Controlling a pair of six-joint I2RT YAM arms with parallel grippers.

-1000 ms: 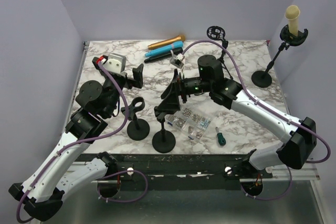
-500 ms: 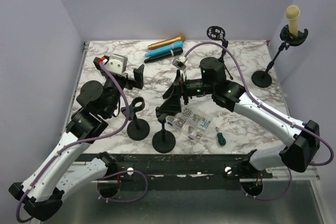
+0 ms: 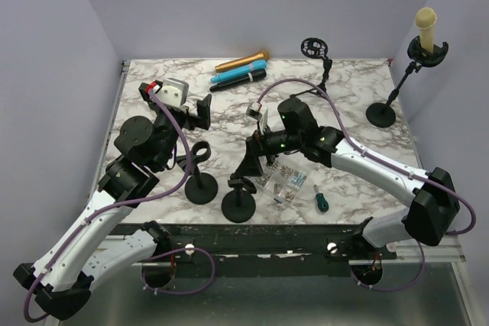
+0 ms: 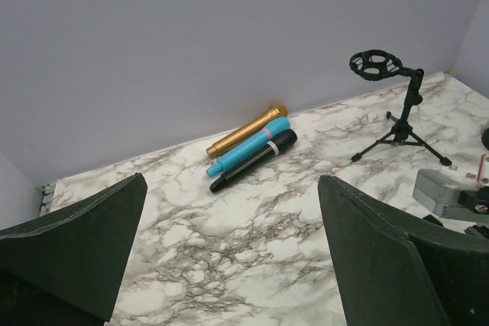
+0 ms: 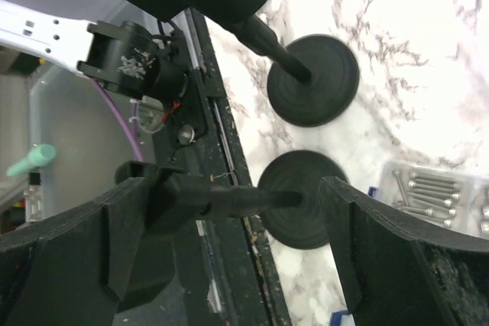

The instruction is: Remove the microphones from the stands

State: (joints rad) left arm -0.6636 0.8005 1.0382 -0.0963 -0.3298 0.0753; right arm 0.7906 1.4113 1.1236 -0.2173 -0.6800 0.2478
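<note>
A cream microphone [image 3: 425,27] stands upright in the clip of a black stand [image 3: 382,112] at the far right of the table, away from both arms. My right gripper [image 3: 248,164] is open and reaches down over an empty black stand [image 3: 238,202] at the table's front edge. In the right wrist view that stand's stem [image 5: 229,198] lies between the open fingers of the gripper [image 5: 237,215], nearer the left one. My left gripper [image 3: 200,110] hangs open over the left middle of the table, with only bare marble between the jaws of the gripper [image 4: 229,257].
Gold [image 3: 243,60], blue [image 3: 235,74] and black [image 3: 238,82] microphones lie side by side at the back. A tripod stand with a round mount [image 3: 313,47] stands behind the right arm. Another empty stand [image 3: 200,181], a clear box of screws [image 3: 281,175] and a green screwdriver [image 3: 319,200] are near the front.
My right arm has swung forward and down, bringing its open gripper over the front stand. The left arm has barely moved.
</note>
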